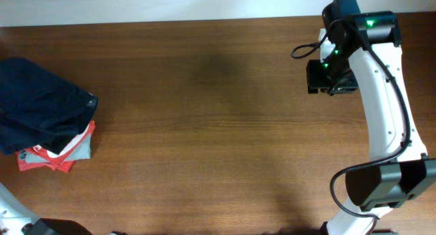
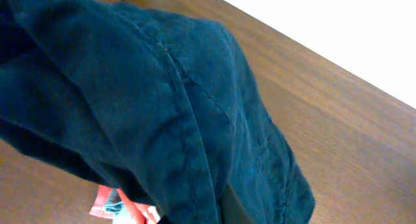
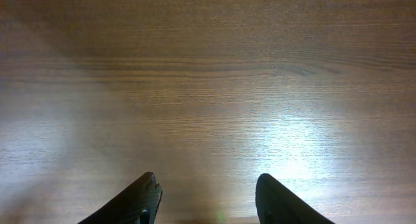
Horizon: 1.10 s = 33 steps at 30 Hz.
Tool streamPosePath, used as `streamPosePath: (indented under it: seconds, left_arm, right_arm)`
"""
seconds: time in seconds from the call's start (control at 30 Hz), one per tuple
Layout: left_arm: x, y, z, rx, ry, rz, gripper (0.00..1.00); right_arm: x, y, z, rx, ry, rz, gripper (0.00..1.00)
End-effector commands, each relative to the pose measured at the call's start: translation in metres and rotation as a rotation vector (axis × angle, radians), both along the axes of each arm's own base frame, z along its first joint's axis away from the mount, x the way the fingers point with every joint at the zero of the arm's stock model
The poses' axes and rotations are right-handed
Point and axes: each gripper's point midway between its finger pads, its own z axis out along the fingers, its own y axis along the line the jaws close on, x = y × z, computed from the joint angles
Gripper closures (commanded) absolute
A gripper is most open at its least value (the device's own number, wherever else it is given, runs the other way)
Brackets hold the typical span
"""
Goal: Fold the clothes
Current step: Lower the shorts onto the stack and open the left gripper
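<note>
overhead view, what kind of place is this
Probably a robot lab bench for laundry practice: a plain wooden table, a white robot arm at its edge, and a navy garment atop folded clothes.

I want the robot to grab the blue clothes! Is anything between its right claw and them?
Nothing visible is. Only bare wooden table lies between the right claw and the navy garment, which sits far left atop a pile of red, white and grey folded clothes.
</note>
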Motion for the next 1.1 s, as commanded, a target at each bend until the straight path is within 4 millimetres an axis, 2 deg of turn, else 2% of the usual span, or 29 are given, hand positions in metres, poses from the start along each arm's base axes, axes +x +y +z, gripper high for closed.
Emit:
streamPosePath:
  seconds: [0.0,0.27,0.43,0.47,0.5,0.53,0.67,0.8,0.87,1.03,1.07]
  left_arm:
    - [-0.009,0.014,0.0,0.047,0.036,0.055,0.96]
    - [-0.018,0.022,-0.004,0.071,0.086,0.115,0.96]
    - [-0.036,0.037,-0.011,0.062,0.143,0.276,0.96]
    - [-0.039,0.039,-0.011,0.061,0.15,0.305,0.86]
    - [-0.041,0.041,-0.012,0.06,0.155,0.323,0.58]
    - [-0.042,0.041,-0.012,0.057,0.157,0.33,0.41]
    - [-0.043,0.042,-0.013,0.059,0.161,0.337,0.4]
    - [-0.058,0.052,-0.014,0.07,0.195,0.46,0.36]
    - [-0.059,0.053,-0.015,0.059,0.191,0.477,0.34]
    - [-0.039,0.04,-0.011,-0.001,0.112,0.379,0.34]
    - [-0.028,0.032,-0.008,-0.004,0.085,0.295,0.34]
  right_arm:
    - [0.0,-0.003,-0.001,-0.017,0.004,0.005,0.46]
    - [0.0,-0.003,-0.001,-0.017,0.005,0.005,0.46]
    - [0.0,-0.003,-0.001,-0.017,0.004,0.005,0.46]
    - [0.0,-0.003,-0.001,-0.017,0.004,0.005,0.46]
    - [0.0,-0.003,-0.001,-0.017,0.004,0.005,0.46]
    - [0.0,-0.003,-0.001,-0.017,0.004,0.005,0.46]
    - [0.0,-0.003,-0.001,-0.017,0.005,0.005,0.46]
    - [-0.001,-0.003,-0.001,-0.017,0.006,0.005,0.46]
    - [-0.001,-0.003,-0.001,-0.017,0.005,0.005,0.46]
    - [-0.001,-0.003,-0.001,-0.017,0.005,0.005,0.46]
    - [-0.001,-0.003,-0.001,-0.017,0.005,0.005,0.46]
